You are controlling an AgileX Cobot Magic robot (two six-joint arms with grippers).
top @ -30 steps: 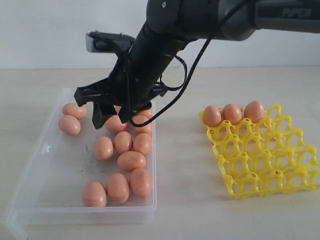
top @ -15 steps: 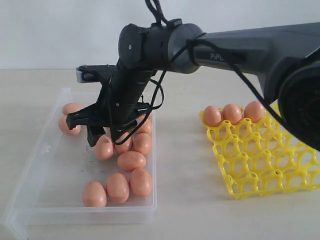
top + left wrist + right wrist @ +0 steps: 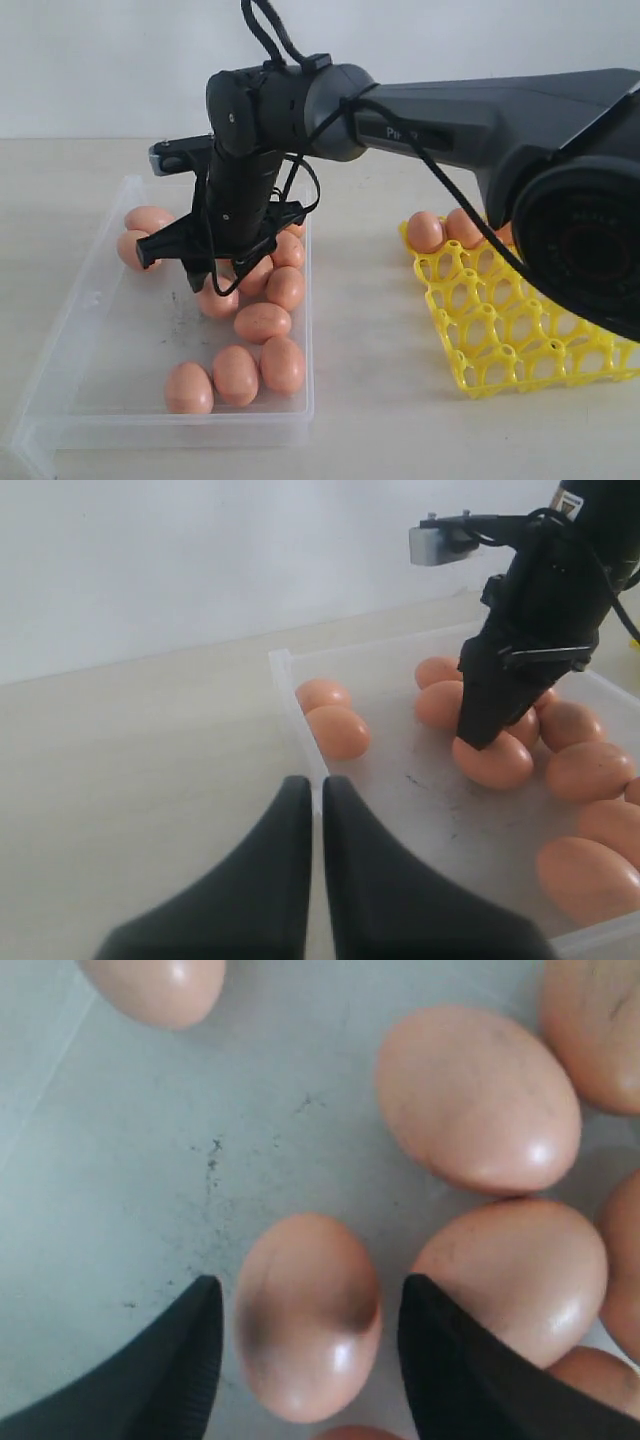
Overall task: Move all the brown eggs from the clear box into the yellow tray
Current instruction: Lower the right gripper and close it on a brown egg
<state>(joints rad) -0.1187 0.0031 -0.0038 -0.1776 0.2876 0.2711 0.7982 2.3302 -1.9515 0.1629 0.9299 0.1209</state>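
Exterior view: brown eggs [image 3: 263, 322] lie mostly clustered by the tray-side wall of the clear box [image 3: 130, 340]. The right tool [image 3: 212, 283], reaching across the bench [image 3: 370, 350], hangs spread over one, apparently lined up for a pick. The yellow tray [image 3: 520, 330] sits well apart, filled only along its far row. Left wrist view: left tool [image 3: 313, 790], fingers pressed together and empty, hangs just outside the box rim, seemingly parked out of the way. Right wrist view: one egg [image 3: 308, 1310] lies between the parted fingers [image 3: 185, 1360], a sliver of gap each side, not yet gripped.
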